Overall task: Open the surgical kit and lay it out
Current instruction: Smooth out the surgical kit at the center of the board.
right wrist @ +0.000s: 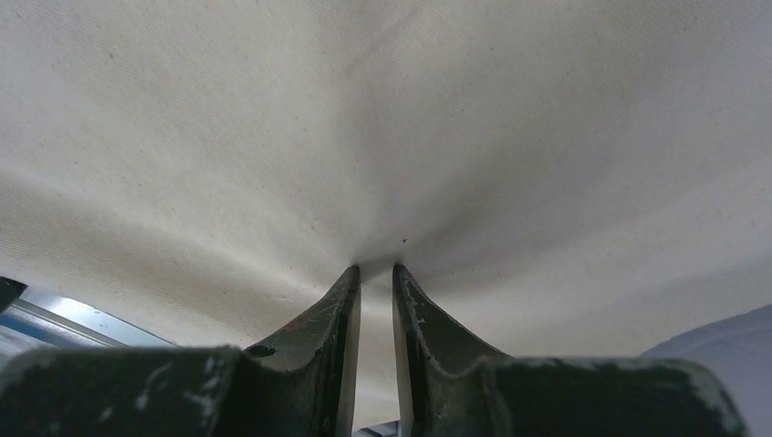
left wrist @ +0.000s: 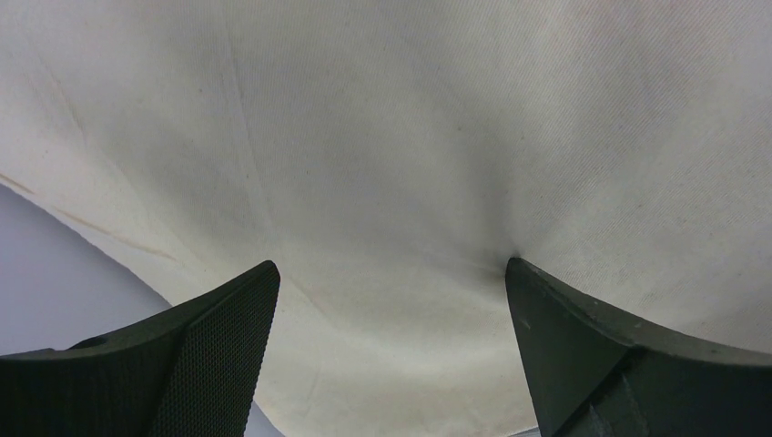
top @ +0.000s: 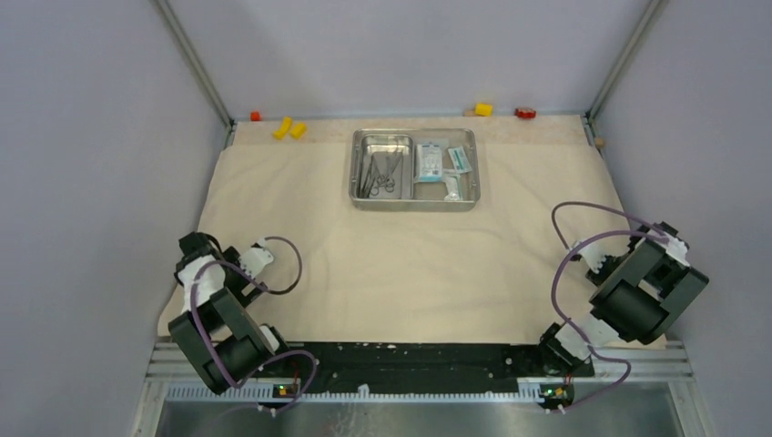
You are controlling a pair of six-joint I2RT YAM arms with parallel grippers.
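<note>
Right pincer (right wrist: 375, 268) part open over cloth wrap (right wrist: 382, 109) (print on packets (top: 431, 161) unreadable)

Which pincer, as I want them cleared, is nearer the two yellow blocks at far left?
Left. The left pincer rests on the cloth wrap near-left, on the yellow blocks' side; the right pincer is just over it near-right, diagonally across.

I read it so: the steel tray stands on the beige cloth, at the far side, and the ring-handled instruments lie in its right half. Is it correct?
Not quite. The top external view shows the ring-handled instruments in the left half of the steel tray; sealed packets fill its right half.
</note>
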